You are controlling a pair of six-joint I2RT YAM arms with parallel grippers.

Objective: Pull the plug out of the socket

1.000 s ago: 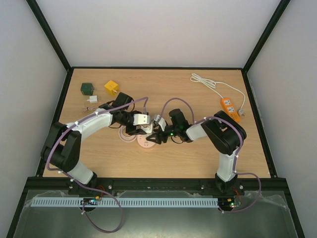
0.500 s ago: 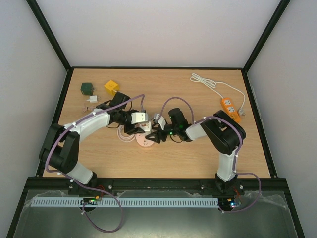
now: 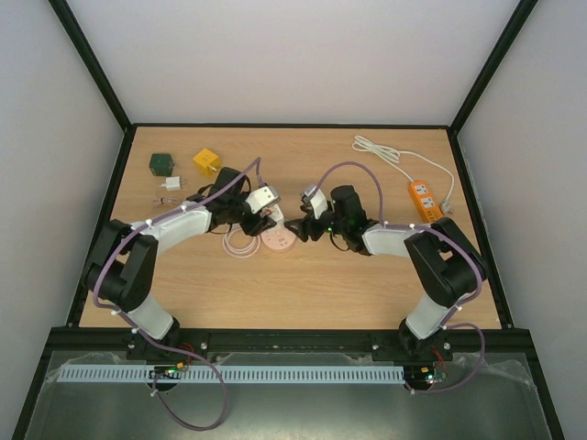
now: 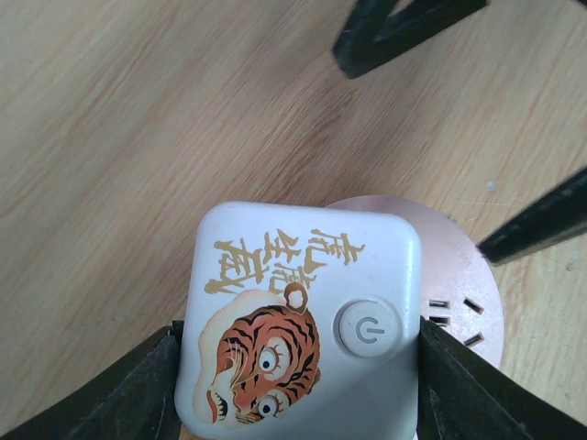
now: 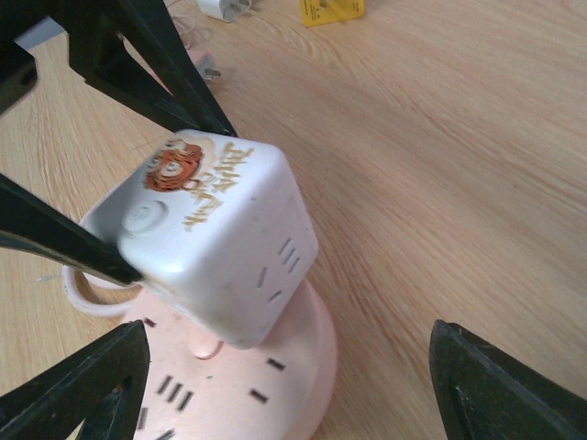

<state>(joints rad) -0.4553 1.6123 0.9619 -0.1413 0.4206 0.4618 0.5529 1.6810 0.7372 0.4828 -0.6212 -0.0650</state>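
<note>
The table point(image 3: 367, 284) carries everything. Both arms reach in toward its middle, the left arm point(image 3: 174, 229) from the left and the right arm point(image 3: 404, 240) from the right. Far right lies an orange power strip point(image 3: 426, 199) with its white cable point(image 3: 385, 154) trailing toward the back edge.

Between the two hands sits the round pink socket point(image 3: 278, 240), flat on the wood. The plug point(image 5: 215, 238), a white cube with a tiger print and a power button on top, rests tilted on the socket, its lower edge touching the pink face; whether its pins are free I cannot tell.

The left hand point(image 4: 298, 367) is clenched on the plug, a finger on each side. The right hand point(image 5: 290, 325) is spread wide, its fingers either side of the socket.

At the back left stand a yellow cube point(image 3: 206, 161) and a green cube point(image 3: 163, 164), with a small white adapter point(image 3: 171, 183) just in front.
</note>
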